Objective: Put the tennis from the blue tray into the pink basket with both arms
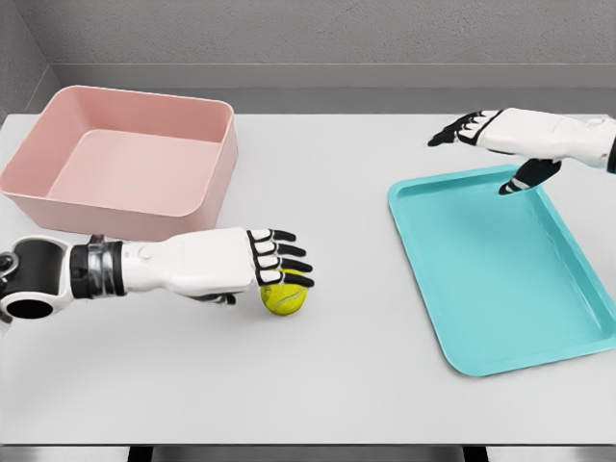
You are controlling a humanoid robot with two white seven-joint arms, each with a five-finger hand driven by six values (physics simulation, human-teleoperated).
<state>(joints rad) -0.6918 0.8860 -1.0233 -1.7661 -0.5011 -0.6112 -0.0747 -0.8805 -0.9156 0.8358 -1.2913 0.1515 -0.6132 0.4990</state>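
- Lying on the smooth white table [385, 385]: fuzzy yellow tennis ball [284, 299], under left hand [241, 262], fingers stretched flat, gripping nothing.
- Hovering over glossy blue tray [500, 279]: right hand [510, 135], fingers spread.
- Sitting apart: boxy pink basket [217, 154].

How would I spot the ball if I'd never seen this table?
Start at the pink basket on the table's far left. Just in front of it the left hand reaches in, and the tennis ball sits under its fingertips: the only small, round, yellow-green thing.
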